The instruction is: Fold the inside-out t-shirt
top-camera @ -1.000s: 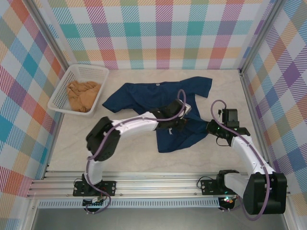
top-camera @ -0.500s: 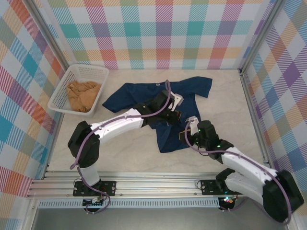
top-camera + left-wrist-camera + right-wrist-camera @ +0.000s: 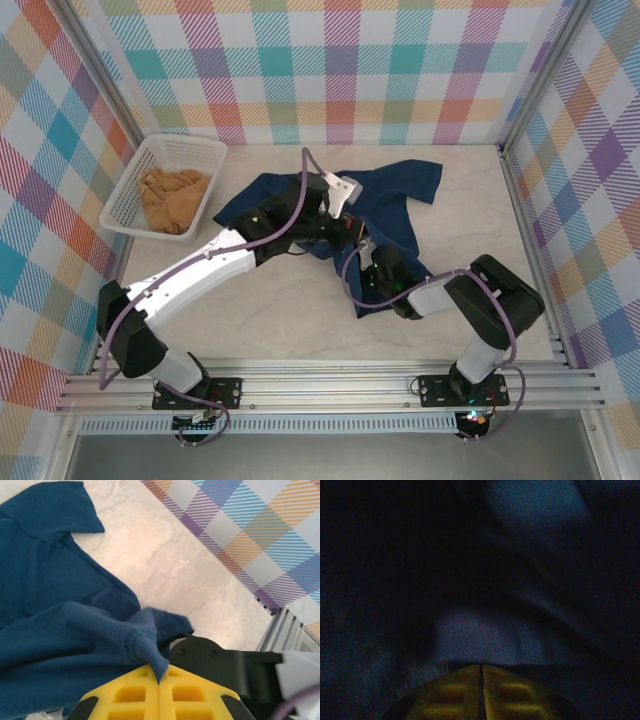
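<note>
T-shirt [image 3: 50,605], pinched by left gripper [image 3: 159,674], has risen rearward; right gripper [image 3: 481,672] has closed, buried in it.

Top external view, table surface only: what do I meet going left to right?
Basket holding tan cloth → t-shirt. Both pincers overlap the t-shirt, so they are left out of the order.
</note>
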`<state>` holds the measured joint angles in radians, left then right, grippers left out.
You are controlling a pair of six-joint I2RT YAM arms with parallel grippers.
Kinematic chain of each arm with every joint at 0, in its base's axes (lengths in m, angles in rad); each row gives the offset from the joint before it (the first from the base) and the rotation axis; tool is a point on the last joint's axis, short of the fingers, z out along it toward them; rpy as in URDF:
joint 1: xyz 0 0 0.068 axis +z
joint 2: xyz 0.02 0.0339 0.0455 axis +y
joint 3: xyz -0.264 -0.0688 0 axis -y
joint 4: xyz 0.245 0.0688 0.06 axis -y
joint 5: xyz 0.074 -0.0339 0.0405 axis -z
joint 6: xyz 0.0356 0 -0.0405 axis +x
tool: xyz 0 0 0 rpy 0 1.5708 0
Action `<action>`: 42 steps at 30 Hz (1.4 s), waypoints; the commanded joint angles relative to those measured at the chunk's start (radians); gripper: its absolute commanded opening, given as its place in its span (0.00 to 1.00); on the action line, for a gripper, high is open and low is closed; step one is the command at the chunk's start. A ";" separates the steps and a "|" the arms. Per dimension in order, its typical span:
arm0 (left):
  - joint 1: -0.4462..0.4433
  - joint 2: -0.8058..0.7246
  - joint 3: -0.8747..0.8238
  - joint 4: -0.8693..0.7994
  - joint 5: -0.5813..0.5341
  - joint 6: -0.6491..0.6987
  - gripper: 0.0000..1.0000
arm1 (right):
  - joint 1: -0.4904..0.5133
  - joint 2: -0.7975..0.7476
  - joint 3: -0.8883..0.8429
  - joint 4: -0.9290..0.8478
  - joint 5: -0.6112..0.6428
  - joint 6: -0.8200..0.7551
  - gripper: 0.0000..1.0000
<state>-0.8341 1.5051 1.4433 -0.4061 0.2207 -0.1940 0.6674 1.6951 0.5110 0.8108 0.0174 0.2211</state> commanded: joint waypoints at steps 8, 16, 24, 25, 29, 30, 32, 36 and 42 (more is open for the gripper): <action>0.008 -0.155 -0.017 0.040 0.106 -0.031 0.00 | -0.004 0.169 0.320 -0.010 0.144 -0.007 0.15; 0.009 -0.260 0.005 0.000 0.005 0.011 0.00 | -0.042 0.167 0.389 -0.104 0.144 0.091 0.25; 0.009 -0.277 -0.048 -0.051 -0.136 0.044 0.00 | -0.076 0.008 0.279 -0.070 -0.105 0.017 0.34; 0.009 -0.273 -0.052 -0.050 -0.141 0.045 0.00 | -0.077 -0.012 0.269 -0.071 -0.114 0.001 0.34; 0.009 -0.264 -0.054 -0.044 -0.115 0.044 0.00 | -0.084 -0.031 0.274 -0.104 -0.061 -0.003 0.34; 0.007 -0.265 -0.054 -0.036 -0.104 0.043 0.00 | -0.084 -0.014 0.303 -0.145 -0.029 0.010 0.34; 0.008 -0.272 -0.050 -0.014 -0.084 0.037 0.00 | -0.083 0.027 0.355 -0.227 0.021 0.033 0.34; 0.008 -0.283 -0.002 0.013 -0.045 0.034 0.00 | -0.072 0.117 0.421 -0.273 0.112 0.072 0.34; 0.009 -0.278 0.056 0.044 0.021 0.031 0.00 | -0.043 0.239 0.584 -0.424 0.246 0.115 0.35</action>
<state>-0.8288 1.2442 1.4437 -0.4339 0.1753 -0.1669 0.6128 1.8973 1.0145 0.4923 0.1719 0.2928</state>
